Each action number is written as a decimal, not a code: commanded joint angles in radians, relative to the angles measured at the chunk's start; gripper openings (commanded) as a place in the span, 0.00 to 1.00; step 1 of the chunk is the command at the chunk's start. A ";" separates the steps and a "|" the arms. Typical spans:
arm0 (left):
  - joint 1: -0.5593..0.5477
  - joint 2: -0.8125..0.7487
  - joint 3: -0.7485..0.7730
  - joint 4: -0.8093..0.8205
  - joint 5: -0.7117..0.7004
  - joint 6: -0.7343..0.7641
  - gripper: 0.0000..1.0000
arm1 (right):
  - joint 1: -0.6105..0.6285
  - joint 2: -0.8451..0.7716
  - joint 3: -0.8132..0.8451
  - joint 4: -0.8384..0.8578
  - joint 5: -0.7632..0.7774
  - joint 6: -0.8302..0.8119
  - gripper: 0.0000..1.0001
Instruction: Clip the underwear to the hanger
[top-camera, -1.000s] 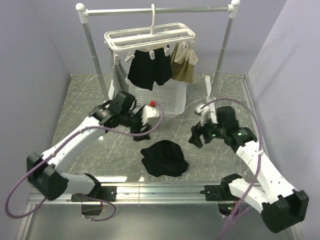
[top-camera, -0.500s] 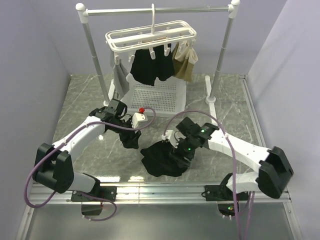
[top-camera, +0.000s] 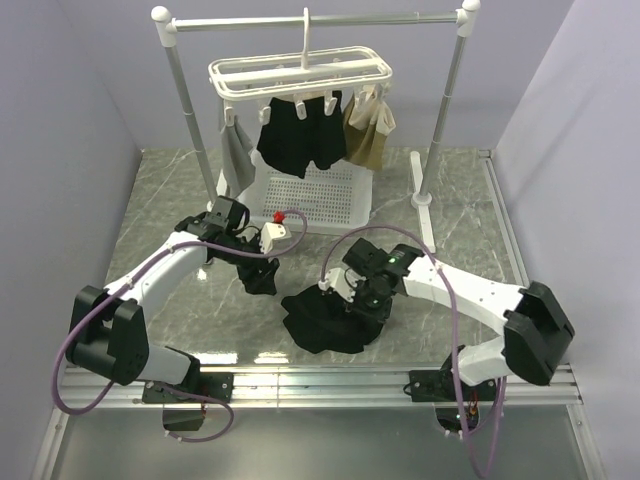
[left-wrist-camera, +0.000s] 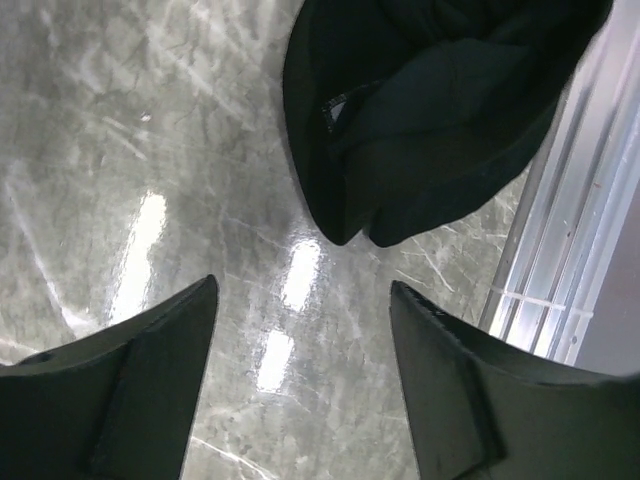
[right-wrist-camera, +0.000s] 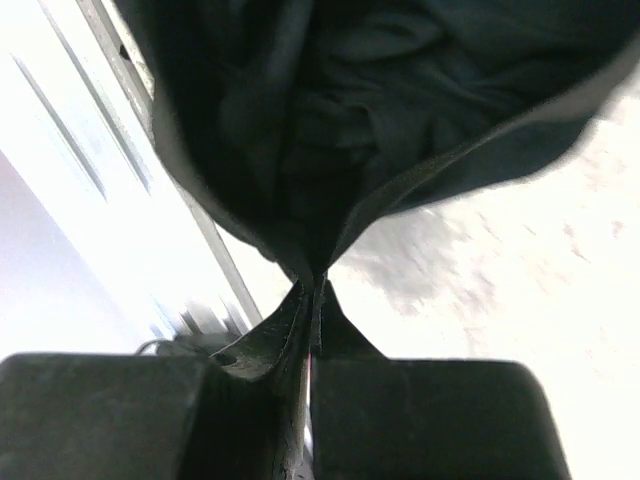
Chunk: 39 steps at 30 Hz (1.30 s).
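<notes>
1. Underwear (top-camera: 322, 322), seen from above, is a crumpled black heap on the grey marbled table (top-camera: 160, 210). It lies just on the far side of the metal rail (top-camera: 330, 380) that edges the table. My right gripper (top-camera: 352, 302) is down on the right end of the heap. My left gripper (top-camera: 262, 282) hangs to the left of the heap, apart from it and a little farther from the rail. The hanger (top-camera: 300, 72), a white frame of thin bars with dangling pegs, is well beyond, far from the rail. Black shorts (top-camera: 298, 140) and a tan garment (top-camera: 365, 135) are clipped to it, above a white perforated basket (top-camera: 345, 205).

2. From my left wrist, my two dark fingers (left-wrist-camera: 150, 390) stand wide apart, with only glossy, veined stone between them. The underwear (left-wrist-camera: 430, 110) lies ahead of the tips without touching them, in soft matte folds with a rounded edge. The ribbed aluminium rail (left-wrist-camera: 575, 230) runs close beside it. Bare table spreads out on the side away from the rail.

3. From my right wrist, my fingers (right-wrist-camera: 420, 420) are pressed together, their tips pinching a thin fold of the underwear (right-wrist-camera: 400, 90). The cloth fans out from the pinch in dark creases, and one taut edge is blurred. The rail (right-wrist-camera: 110, 150) is close on one side, washed out and bright, with pale table on the other.
</notes>
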 joint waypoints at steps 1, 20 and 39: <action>0.002 0.008 0.000 -0.023 0.086 0.085 0.76 | -0.010 -0.107 0.085 -0.032 0.041 -0.044 0.00; -0.076 0.220 0.050 0.155 0.122 0.277 0.66 | -0.193 -0.288 0.134 -0.044 0.156 -0.222 0.00; -0.254 0.548 0.313 0.193 0.033 0.318 0.54 | -0.191 -0.346 0.071 -0.050 0.199 -0.264 0.00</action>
